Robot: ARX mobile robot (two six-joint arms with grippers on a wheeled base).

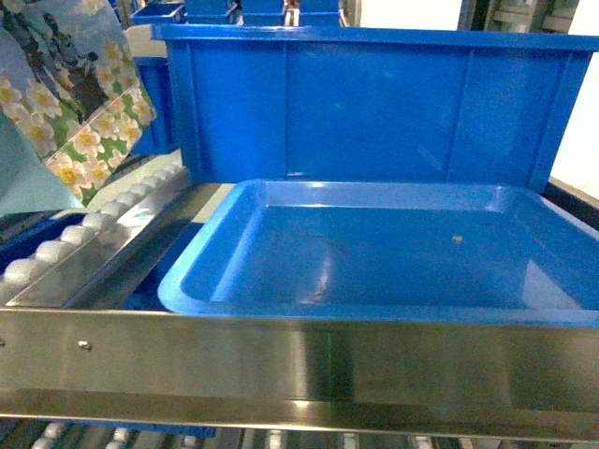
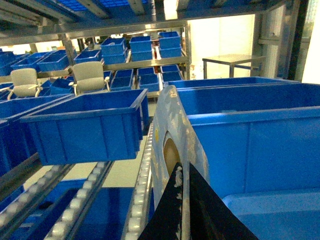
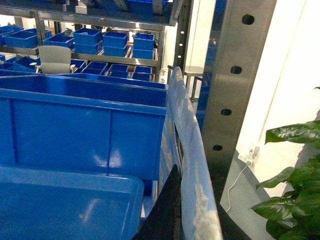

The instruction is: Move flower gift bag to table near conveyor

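The biggest thing in front of me is the conveyor (image 1: 281,360), a shiny steel rack. A row of small white rollers (image 1: 94,220) runs from near left toward the far side. Far behind it in my left wrist view, more racks hold many blue bins, and a pale chair (image 2: 90,75) stands there.

A big blue bin (image 1: 374,103) sits on the rack at the far side and fills much of the upper part of the head view. Just in front of it, nearer to me, lies a flat blue tray (image 1: 187,271) with a low rim. Another blue bin (image 2: 90,125) sits to the left of the roller row.

On the far right there is a steel post (image 3: 240,75) with round holes, and a green plant (image 3: 295,190) stands near it.

The flower gift bag (image 1: 70,103) is up in the air at the top left, above the rollers and left of the big bin. It touches nothing on the rack. Its daisy side faces me and it is tilted.

My left gripper (image 2: 184,210) is closed tight on the lower part of this bag, with one dark finger (image 2: 170,205) on each side of the paper. From my wrist I see the bag from its thin edge, with the handle hole just above my fingers.

My right gripper (image 3: 192,210) is to the right of the tray. It looks closed on a second paper bag (image 3: 187,140), pale blue and seen from its edge, which rises up from between its dark fingers.
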